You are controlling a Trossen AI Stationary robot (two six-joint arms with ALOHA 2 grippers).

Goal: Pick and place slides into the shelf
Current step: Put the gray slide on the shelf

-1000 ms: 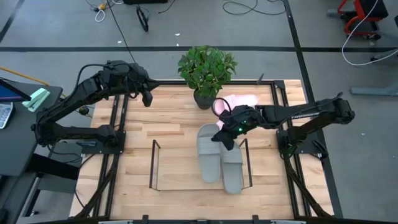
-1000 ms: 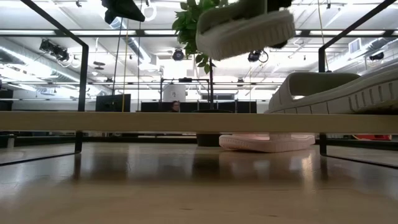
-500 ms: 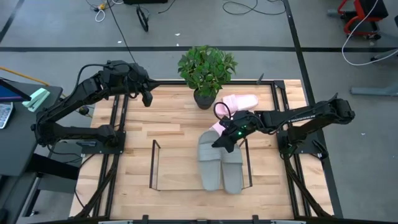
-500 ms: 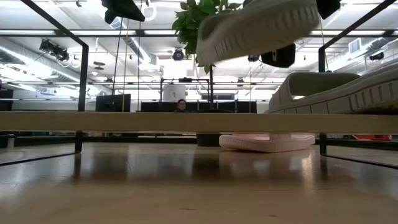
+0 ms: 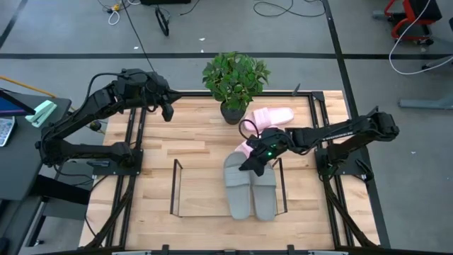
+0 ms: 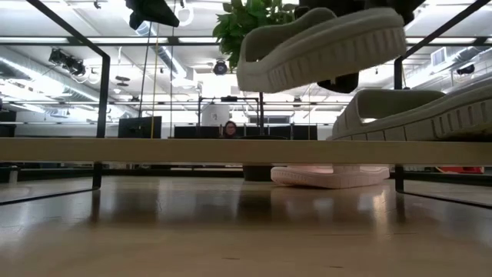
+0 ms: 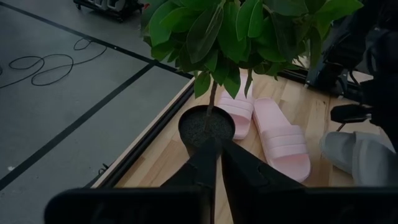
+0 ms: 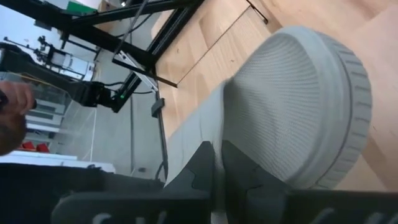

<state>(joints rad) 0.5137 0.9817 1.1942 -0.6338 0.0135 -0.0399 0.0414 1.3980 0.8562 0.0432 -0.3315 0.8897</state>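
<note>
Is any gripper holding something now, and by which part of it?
The right gripper holds a grey slide at its end nearest the plant; the exact part is hidden. The left gripper holds nothing.

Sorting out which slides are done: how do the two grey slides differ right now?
The held grey slide hangs tilted in the right gripper, off the table; the other grey slide lies flat inside the shelf. Both look the same colour and shape.

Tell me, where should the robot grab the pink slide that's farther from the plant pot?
Probably the broad strap of that pink slide, coming from above: it lies flat, sole down, with the strap arching up, so one finger could slip underneath. The right pincer is holding a grey slide.
</note>
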